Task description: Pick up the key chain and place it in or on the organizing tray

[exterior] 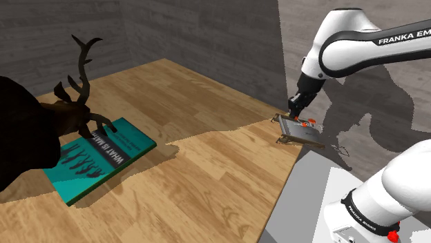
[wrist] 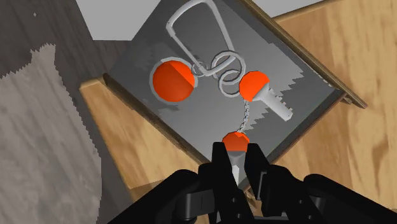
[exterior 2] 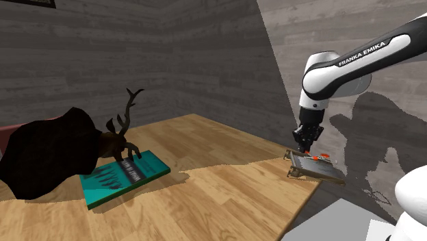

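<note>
Organizing tray (wrist: pixel 305 102): flat grey bed with a thin wooden rim, sitting at the corner of the wooden table (exterior: pixel 207 166). Key chain (wrist: pixel 219 73) lies inside the tray on the grey bed. It has a grey carabiner clip (wrist: pixel 197 32), linked rings, an orange round tag (wrist: pixel 173 81) and an orange-headed key (wrist: pixel 264 92). A short chain (wrist: pixel 243 118) runs from these to a second small orange-headed key (wrist: pixel 235 141) near the tray's rim.

Gripper (wrist: pixel 236 165) is right above that rim side of the tray. Its fingers are drawn in to a narrow gap and clasp the small key's grey blade between them; the rest of the key chain rests on the tray.

In the shoulder view the gripper (exterior: pixel 295 110) points down onto the tray (exterior: pixel 302 131); same in the second exterior view, gripper (exterior 2: pixel 304 145) over tray (exterior 2: pixel 316 168).

Well apart from the tray, across the table: a teal book (exterior: pixel 100 159) and a dark stag figure (exterior: pixel 69 114) whose front rests on the book.
</note>
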{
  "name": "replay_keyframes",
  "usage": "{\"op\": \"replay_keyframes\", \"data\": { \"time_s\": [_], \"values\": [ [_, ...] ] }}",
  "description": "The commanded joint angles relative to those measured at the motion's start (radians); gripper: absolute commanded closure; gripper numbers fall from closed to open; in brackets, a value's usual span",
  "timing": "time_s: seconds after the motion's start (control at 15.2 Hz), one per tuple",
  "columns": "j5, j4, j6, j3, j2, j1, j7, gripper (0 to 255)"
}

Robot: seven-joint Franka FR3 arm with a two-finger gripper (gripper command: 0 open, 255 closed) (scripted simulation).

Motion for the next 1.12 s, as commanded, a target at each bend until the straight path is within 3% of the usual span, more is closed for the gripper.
{"op": "replay_keyframes", "data": {
  "time_s": [0.0, 0.59, 0.66, 0.99, 1.06],
  "values": [
    [0.001, -0.019, 0.035, 0.002, 0.015, 0.0, 0.001, 255],
    [0.002, -0.033, 0.062, 0.003, 0.028, 0.0, 0.001, 255],
    [0.002, -0.033, 0.062, 0.003, 0.028, 0.0, 0.001, 0],
    [0.002, -0.033, 0.062, 0.003, 0.028, 0.0, 0.001, 0],
    [0.001, -0.011, 0.021, 0.001, 0.009, 0.0, 0.001, 0]
  ]
}}
